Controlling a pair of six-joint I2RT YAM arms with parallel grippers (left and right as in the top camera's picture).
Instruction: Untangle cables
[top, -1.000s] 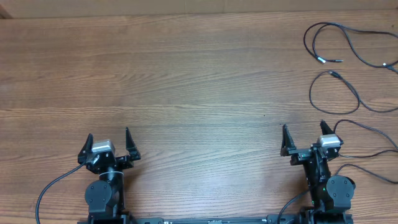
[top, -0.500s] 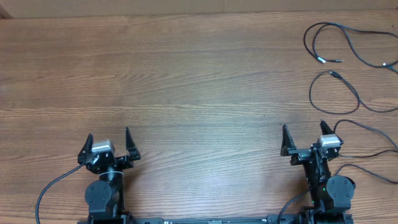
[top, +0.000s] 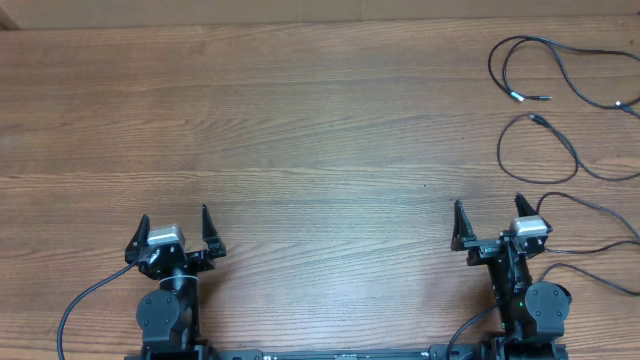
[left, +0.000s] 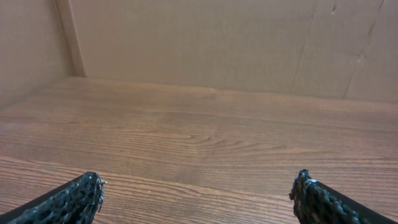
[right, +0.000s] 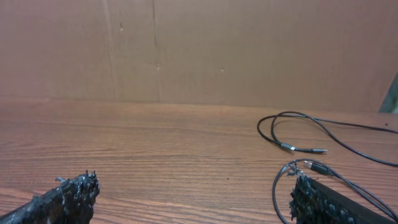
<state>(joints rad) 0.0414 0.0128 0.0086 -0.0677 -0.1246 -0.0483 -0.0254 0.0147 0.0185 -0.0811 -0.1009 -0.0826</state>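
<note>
**Both grippers wide and empty, cables loose at the table's far right**

We see the left gripper (top: 174, 216) and the right gripper (top: 488, 205) at the near edge of the wooden table (top: 320, 130). Each has its jaws spread fully apart with nothing between them. The cables (top: 530, 97) lie in loose, open loops at the far right of the tabletop, ahead and to the right of the right gripper, running off the overhead view's right edge. In the right wrist view we make out small plug tips (right: 289, 147) resting on the wood.

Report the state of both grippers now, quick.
Left gripper: open, holding nothing.
Right gripper: open, holding nothing.
</note>
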